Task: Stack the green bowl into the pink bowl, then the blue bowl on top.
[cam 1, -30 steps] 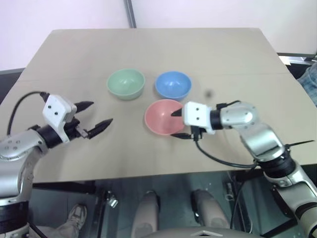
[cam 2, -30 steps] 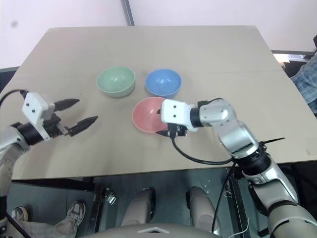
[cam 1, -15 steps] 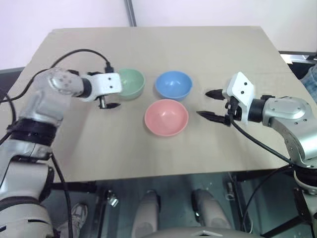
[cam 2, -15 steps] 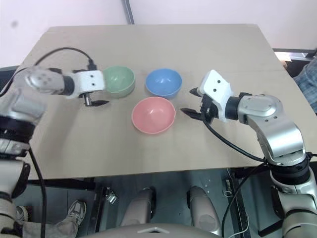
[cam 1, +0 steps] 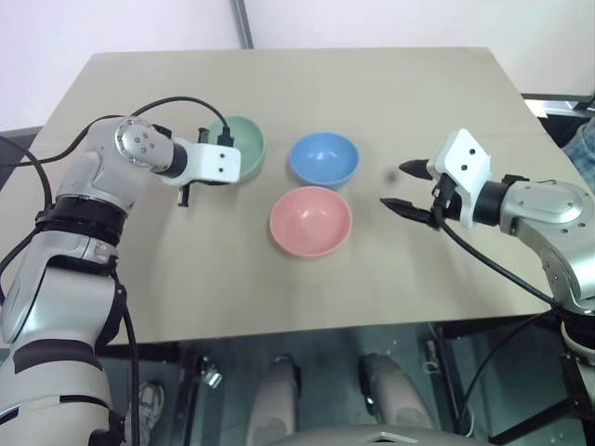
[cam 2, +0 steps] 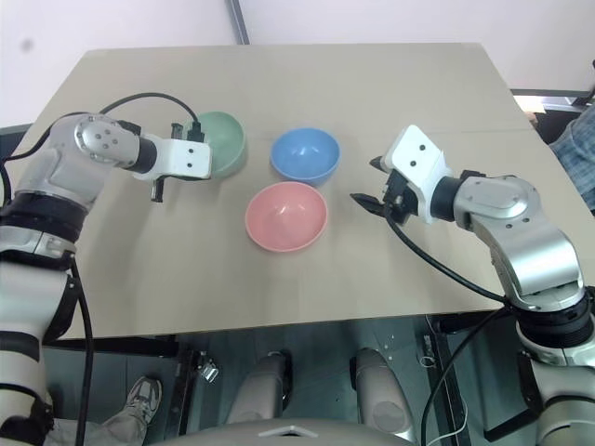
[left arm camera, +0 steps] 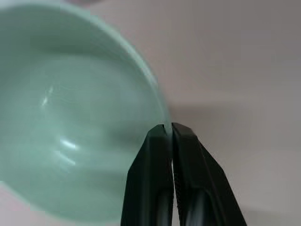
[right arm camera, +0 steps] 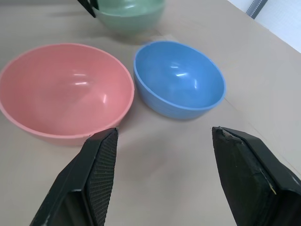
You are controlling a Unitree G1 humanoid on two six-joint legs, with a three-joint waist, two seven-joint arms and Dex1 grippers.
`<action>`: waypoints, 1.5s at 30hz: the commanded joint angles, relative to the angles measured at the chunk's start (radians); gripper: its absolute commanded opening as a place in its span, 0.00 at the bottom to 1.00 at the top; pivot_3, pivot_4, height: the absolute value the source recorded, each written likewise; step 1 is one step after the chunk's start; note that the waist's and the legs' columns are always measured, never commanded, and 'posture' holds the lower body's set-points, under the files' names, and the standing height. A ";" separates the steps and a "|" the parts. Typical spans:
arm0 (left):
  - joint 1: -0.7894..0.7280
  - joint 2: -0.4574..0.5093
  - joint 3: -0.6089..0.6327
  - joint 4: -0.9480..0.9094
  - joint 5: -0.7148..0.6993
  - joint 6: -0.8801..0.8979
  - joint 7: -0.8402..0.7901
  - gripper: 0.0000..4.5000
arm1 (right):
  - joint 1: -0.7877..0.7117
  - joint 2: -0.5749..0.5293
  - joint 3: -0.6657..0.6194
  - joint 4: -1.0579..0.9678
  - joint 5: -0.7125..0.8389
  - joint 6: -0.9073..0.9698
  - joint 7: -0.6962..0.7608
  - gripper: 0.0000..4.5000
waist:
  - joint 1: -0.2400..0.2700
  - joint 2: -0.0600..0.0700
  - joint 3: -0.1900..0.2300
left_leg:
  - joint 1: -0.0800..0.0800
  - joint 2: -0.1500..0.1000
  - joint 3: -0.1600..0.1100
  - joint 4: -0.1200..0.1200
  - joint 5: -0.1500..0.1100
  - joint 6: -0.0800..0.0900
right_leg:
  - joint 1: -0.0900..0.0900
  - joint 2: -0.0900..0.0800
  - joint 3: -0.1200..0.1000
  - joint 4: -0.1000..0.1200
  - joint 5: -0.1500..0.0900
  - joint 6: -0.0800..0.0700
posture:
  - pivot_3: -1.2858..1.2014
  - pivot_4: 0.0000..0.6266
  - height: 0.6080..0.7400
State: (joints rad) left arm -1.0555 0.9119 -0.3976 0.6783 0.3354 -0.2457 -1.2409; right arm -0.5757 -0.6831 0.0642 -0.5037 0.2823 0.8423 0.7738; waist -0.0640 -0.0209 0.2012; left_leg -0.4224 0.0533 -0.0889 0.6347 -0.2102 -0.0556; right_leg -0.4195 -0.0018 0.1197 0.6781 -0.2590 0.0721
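On the tan table [cam 1: 307, 84], farthest left, the left gripper [left arm camera: 168, 129] has its two black fingers pinched together on the near rim of the green bowl [cam 1: 244, 139], one finger inside the rim and one outside. Just right of it sits the blue bowl [cam 1: 323, 158], upright and close up against the pink bowl. In front of the blue bowl, nearer the robot, rests the pink bowl [cam 1: 310, 219]. Farther right, the right gripper [cam 1: 405, 186] hovers above the table with its fingers spread wide, holding nothing, pointing toward the bowls.
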 commanded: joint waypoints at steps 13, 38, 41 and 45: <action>0.154 0.229 0.183 -0.692 -0.513 0.143 -0.373 0.02 | 0.087 -0.083 -0.083 -0.015 0.033 -0.050 0.000 0.78 | 0.001 0.000 0.000 | -0.003 0.000 -0.001 0.003 0.000 0.000 | -0.002 -0.001 -0.001 0.001 0.000 0.000 | 0.52 0.24 0.90; 0.493 0.165 0.511 -0.884 -0.649 0.600 -0.072 0.99 | -0.147 -0.010 0.148 0.330 -0.120 -0.407 0.074 0.78 | -0.030 0.001 0.000 | -0.001 0.001 0.000 0.005 0.000 0.000 | -0.001 0.000 -0.001 0.003 0.000 0.000 | 0.52 0.24 0.90; 0.670 0.097 0.684 -0.968 -0.690 0.574 0.025 0.99 | -0.223 0.019 0.229 0.535 -0.216 -0.619 0.131 0.78 | -0.031 0.000 0.000 | -0.001 0.001 0.000 0.005 0.000 0.000 | -0.001 0.000 0.000 0.002 0.000 0.000 | 0.52 0.24 0.90; 0.909 0.077 0.867 -1.067 -0.754 0.599 0.004 0.99 | -0.332 0.081 0.305 0.800 -0.304 -0.880 0.204 0.78 | -0.031 0.000 0.000 | -0.001 0.001 -0.001 0.004 0.000 0.000 | -0.001 0.000 -0.001 0.002 0.000 0.000 | 0.52 0.24 0.90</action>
State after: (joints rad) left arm -0.1696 0.9859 0.3836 -0.3237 -0.3611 0.3457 -1.2123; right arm -0.8671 -0.6026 0.3676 0.2467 0.0055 0.0649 0.9524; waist -0.0949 -0.0209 0.2015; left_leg -0.4230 0.0539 -0.0890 0.6383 -0.2100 -0.0556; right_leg -0.4200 -0.0025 0.1188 0.6799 -0.2586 0.0718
